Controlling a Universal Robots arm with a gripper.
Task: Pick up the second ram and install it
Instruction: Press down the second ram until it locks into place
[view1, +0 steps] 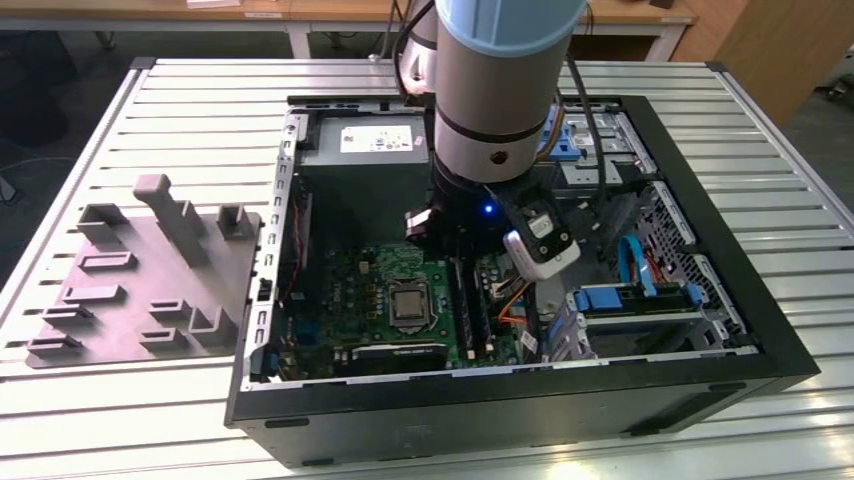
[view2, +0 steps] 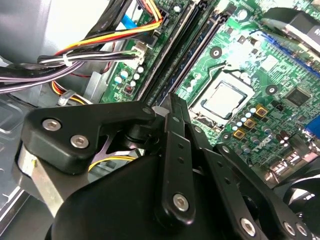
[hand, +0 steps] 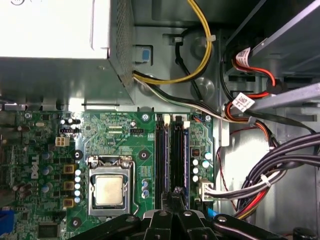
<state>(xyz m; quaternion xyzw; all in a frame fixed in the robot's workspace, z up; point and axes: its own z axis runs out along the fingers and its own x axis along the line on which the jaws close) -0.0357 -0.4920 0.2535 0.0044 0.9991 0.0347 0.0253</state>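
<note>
1. Gripper (view2: 172, 107) black, low over the motherboard (view2: 280, 75), tips at the slot rails (view2: 187, 37).
2. CPU socket (view2: 222, 100) just beside the rails.
3. Cable bundle (view2: 85, 55) reaches the board's edge.

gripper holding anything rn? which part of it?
Cannot tell. The gripper sits low over the RAM slots on the motherboard in both wrist views; whatever is between its tips can't be made out.

The second ram (hand: 185, 165), a thin blue stick, stands on edge in a black motherboard slot (hand: 179, 160), beside the CPU socket (hand: 110, 187).
</note>
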